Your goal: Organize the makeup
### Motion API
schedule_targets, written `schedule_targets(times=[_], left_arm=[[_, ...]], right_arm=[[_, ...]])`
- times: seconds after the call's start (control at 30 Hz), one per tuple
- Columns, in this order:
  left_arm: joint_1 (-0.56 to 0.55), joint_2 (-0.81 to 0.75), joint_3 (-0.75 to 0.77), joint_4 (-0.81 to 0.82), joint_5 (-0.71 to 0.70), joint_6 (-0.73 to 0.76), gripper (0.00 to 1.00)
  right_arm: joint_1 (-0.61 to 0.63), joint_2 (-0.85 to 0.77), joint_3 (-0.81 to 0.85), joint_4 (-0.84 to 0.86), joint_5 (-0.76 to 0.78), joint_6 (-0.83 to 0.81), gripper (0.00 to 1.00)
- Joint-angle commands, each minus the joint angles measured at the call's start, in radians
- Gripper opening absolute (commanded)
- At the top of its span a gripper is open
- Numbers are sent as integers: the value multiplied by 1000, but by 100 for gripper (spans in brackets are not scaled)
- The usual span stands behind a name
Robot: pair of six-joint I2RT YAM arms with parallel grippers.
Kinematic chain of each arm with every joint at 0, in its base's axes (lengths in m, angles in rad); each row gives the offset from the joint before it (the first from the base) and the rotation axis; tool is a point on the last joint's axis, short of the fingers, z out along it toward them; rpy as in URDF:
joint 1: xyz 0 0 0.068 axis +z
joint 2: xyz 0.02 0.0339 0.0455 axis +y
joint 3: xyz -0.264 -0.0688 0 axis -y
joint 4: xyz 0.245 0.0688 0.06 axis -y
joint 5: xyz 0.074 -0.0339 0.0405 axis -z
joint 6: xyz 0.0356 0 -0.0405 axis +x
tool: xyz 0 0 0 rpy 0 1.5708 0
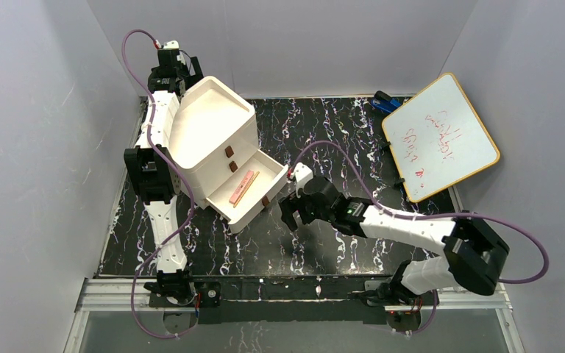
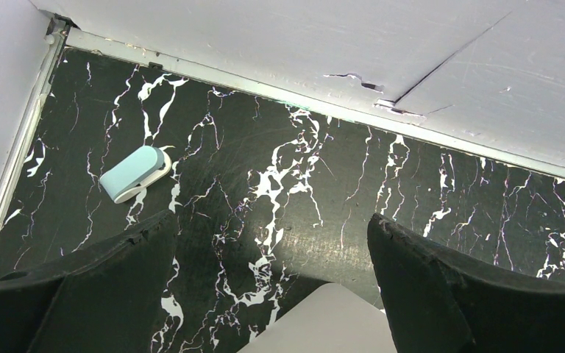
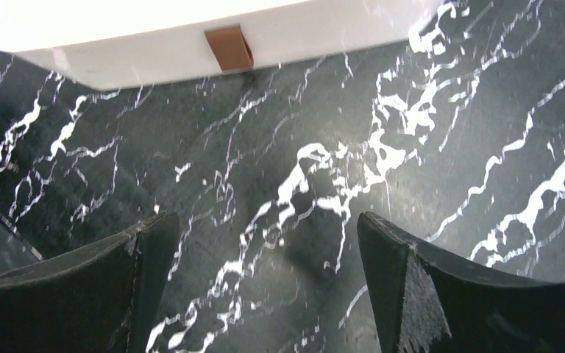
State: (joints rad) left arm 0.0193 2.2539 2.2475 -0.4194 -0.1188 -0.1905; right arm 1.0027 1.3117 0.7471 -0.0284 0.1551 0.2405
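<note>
At the open drawer's (image 1: pixel 249 213) four o'clock, the right gripper (image 1: pixel 290 217) hangs spread and empty. Pink-brown sticks (image 1: pixel 243 188) lie inside, so pushing the brown handle (image 3: pixel 228 48) to shut it is likely next.

Pulled-out drawer (image 3: pixel 154 55) stands just ahead of right gripper (image 3: pixel 265 287); table (image 3: pixel 427 162) between lies free.

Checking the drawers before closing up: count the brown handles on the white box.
3: top handle, middle handle, and bottom handle on the pulled-out drawer. None seems hidden.
</note>
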Motion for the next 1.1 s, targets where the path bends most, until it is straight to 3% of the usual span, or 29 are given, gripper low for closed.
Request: schedule_targets(times=[0.0,0.37,0.63,0.9,1.07], left_arm=[[-5,-25,28,-7,8,2,98],[-5,-28,21,-5,-1,10,98],[-5,-24,24,-5,-3,13,98],[-5,-20,24,-10,-19,25,98],[10,-34,8,0,-12,32,99]], right_arm=[[0,98,26,200,6,-42,98],[0,498,337,358,-49,-162,98],[1,719,662,321,-87,-235,99],[-1,859,868,344,-121,-239,98],[0,834,857,318,-131,-239,99]])
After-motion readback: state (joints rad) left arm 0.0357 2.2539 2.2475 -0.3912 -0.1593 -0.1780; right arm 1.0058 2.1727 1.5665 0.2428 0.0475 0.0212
